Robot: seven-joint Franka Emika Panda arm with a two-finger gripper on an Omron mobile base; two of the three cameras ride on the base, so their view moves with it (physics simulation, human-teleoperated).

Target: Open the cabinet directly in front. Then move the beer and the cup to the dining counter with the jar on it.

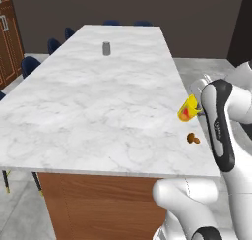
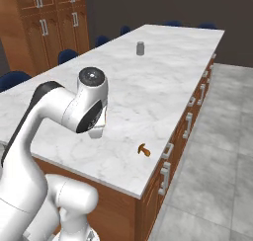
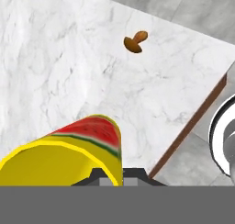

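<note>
At the far left of the left base view stands a reddish-brown wooden wall cabinet with paneled doors and grey bar handles (image 1: 6, 35), and dark blue chairs (image 1: 29, 64) line the left side of the long white grey-veined marble dining counter on its wooden base (image 1: 93, 111). Further along toward the far end of that top sits the small plain grey cylindrical jar (image 1: 106, 48), upright and well apart from everything else. Moving right, near the counter's right edge, the small bright yellow cylindrical cup with red watermelon-like markings (image 1: 187, 109) hangs tilted above the marble, carried by the two-finger gripper (image 3: 112, 175), whose dark tips are clenched on the cup's wall at its rim in the hand view. Just below and to the right of the cup lies a small brown mushroom-shaped object (image 1: 193, 138) on the marble, apart from the cup. The cup looks rigid, light and smooth-walled, so a pinch over the rim is a fair hold, though a glossy thin wall could slip or swing if moved sharply. I judge that it should be lowered upright onto bare marble clear of the brown object and edge. The beer bottle cannot be placed from these views.
</note>
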